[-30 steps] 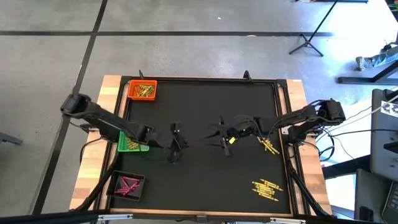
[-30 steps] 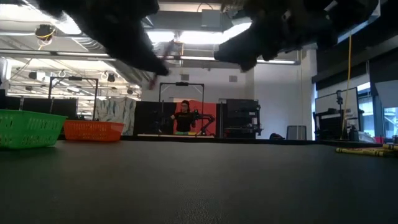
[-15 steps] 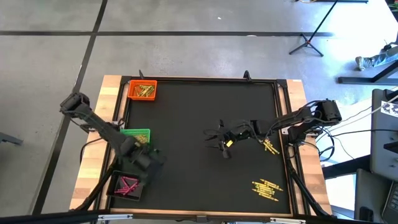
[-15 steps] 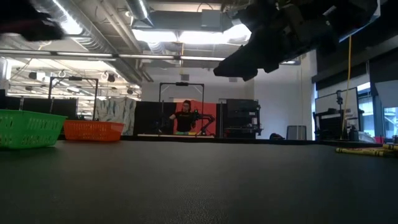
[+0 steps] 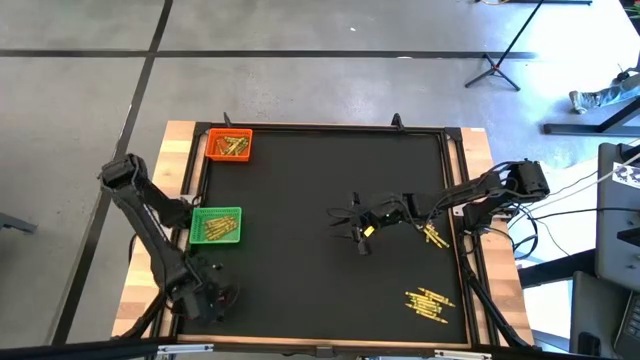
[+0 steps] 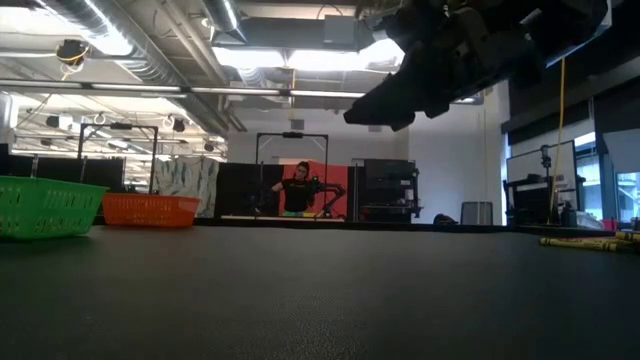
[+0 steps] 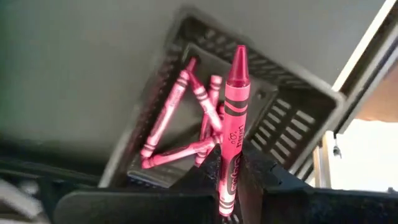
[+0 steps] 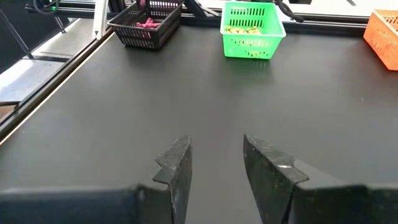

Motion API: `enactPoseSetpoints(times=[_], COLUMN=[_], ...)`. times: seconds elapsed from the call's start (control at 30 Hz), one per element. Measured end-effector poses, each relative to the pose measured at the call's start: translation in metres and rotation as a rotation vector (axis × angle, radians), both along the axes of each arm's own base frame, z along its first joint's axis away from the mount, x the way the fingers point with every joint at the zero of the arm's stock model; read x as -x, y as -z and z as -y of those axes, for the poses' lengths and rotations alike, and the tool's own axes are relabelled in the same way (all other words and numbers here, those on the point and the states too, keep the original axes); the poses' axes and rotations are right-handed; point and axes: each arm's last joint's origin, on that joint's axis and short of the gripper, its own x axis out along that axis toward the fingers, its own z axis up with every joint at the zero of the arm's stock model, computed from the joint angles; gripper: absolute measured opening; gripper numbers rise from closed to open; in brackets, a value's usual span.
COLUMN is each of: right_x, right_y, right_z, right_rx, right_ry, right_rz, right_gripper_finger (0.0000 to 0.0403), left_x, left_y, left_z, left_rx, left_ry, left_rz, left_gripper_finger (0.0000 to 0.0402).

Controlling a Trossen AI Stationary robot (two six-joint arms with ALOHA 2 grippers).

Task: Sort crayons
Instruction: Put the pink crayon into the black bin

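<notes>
Here the left gripper [image 7: 229, 180] is clenched on a pink crayon [image 7: 232, 118] just above the black tray [image 7: 298, 118], where more pink crayons [image 7: 180, 118] lie. Beyond the tray, over mid-mat, the right gripper [image 8: 214, 165] hangs parted and bare, loose yellow crayons [image 5: 430, 303] farther off

The high view looks straight down on the whole worktop [image 5: 320, 200], while the low view sits at its surface, facing level toward the room. Both wrist views look close along their jaws and share the black tray [image 7: 298, 118], which the right one sees from far off.
</notes>
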Motion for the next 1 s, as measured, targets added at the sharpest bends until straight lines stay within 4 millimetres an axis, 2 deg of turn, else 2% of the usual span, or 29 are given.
enactPoseSetpoints(times=[0.17, 0.47, 0.63, 0.77, 0.9, 1.0], right_x=[0.0, 0.0, 0.0, 0.0, 0.0, 0.0], right_y=[0.0, 0.0, 0.0, 0.0, -0.001, -0.001], right_z=[0.0, 0.0, 0.0, 0.0, 0.0, 0.0], right_rx=[0.0, 0.001, 0.0, 0.0, 0.0, 0.0], right_ry=[0.001, 0.001, 0.001, 0.001, 0.001, 0.001], right_rz=[-0.001, 0.0, 0.0, 0.001, 0.007, 0.008], right_gripper_finger=[0.0143, 0.0143, 0.0143, 0.0143, 0.0143, 0.0143], left_x=[0.003, 0.004, 0.004, -0.002, -0.01, -0.02], left_y=[0.019, 0.024, 0.024, 0.018, 0.01, 0.002], left_z=[0.009, 0.007, 0.008, 0.002, -0.008, -0.02], left_rx=[-0.002, -0.056, -0.023, 0.048, 0.069, 0.053], left_ry=[0.023, 0.026, 0.025, -0.002, -0.019, -0.013], left_rz=[-0.039, -0.061, -0.114, -0.179, -0.133, -0.03], left_gripper_finger=[0.0015, 0.0048, 0.0076, 0.0083, 0.0084, 0.0084])
